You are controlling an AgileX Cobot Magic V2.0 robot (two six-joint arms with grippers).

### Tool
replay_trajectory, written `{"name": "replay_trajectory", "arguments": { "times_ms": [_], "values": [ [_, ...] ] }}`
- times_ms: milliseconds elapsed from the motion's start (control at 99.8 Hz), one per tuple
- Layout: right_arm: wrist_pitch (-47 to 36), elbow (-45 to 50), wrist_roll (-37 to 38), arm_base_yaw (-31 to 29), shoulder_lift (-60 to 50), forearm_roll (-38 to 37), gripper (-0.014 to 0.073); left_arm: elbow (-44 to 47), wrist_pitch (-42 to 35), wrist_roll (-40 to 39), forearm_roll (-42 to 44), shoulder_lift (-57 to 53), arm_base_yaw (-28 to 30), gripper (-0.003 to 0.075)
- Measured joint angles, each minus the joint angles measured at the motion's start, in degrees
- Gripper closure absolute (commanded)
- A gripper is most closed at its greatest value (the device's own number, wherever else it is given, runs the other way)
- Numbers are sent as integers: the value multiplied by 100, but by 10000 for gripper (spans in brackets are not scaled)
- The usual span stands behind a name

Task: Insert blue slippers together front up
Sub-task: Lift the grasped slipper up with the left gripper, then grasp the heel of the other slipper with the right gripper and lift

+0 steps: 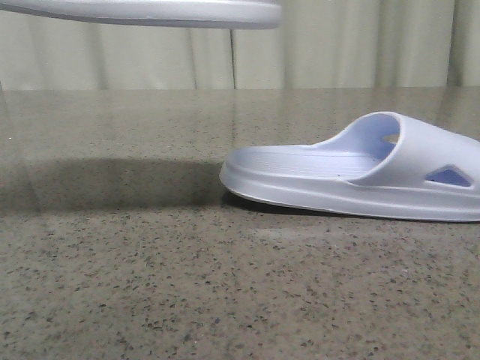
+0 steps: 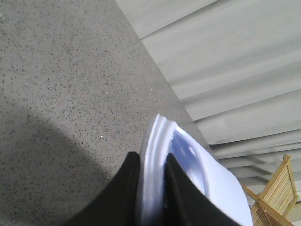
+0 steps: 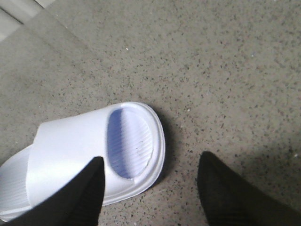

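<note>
One pale blue slipper [image 1: 352, 176] lies flat on the speckled table at the right, sole down, its strap towards the right edge. It also shows in the right wrist view [image 3: 94, 155]. My right gripper [image 3: 150, 165] hovers open above it, one finger over the strap and the other over bare table. The second slipper [image 1: 150, 11] is held up in the air at the top left of the front view, only its sole edge showing. My left gripper [image 2: 153, 162] is shut on that slipper's rim [image 2: 157, 155]. Neither gripper shows in the front view.
The speckled stone table [image 1: 150, 285] runs back to a pale curtain [image 1: 337, 52]. A wooden slatted chair [image 2: 277, 188] stands beyond the table's far edge in the left wrist view. The raised slipper casts a dark shadow [image 1: 112, 184] on the table at left.
</note>
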Motion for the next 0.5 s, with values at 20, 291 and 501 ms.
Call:
{"name": "replay_trajectory", "arguments": {
  "times_ms": [20,291,501],
  "values": [
    [0,0,10,0,63,27,223,0,0,0,-8,0,0,704],
    [-329,0,14,0,605,228,223,0,68,0,-22,0,0,704],
    [-438,0,14,0,914,279,223,0,87,0,-85,0,0,704]
  ]
}}
